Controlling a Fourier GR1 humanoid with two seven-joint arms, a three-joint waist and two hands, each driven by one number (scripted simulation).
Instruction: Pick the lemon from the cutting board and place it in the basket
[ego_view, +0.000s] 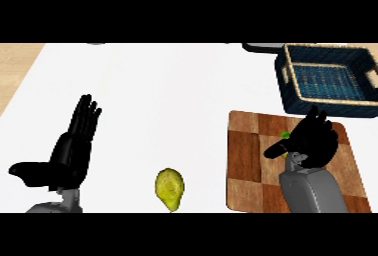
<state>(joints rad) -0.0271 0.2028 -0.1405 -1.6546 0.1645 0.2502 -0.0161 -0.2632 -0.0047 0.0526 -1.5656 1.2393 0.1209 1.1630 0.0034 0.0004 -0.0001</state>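
The lemon (284, 136) lies on the checkered wooden cutting board (247, 165) at the right; only small yellow-green slivers of it show beside my right hand (314, 140). That hand is over the lemon, its fingers and thumb still open. The dark blue woven basket (294, 87) stands past the board at the back right, with nothing visible inside. My left hand (74, 145) rests open at the left, fingers straight and pointing away from me, far from the board.
A yellow-green fruit half (169, 189) lies on the white counter (155, 95) just left of the board, near the front edge. A dark object (258, 47) shows at the back edge, left of the basket. Wooden floor (16, 65) shows past the counter's left side.
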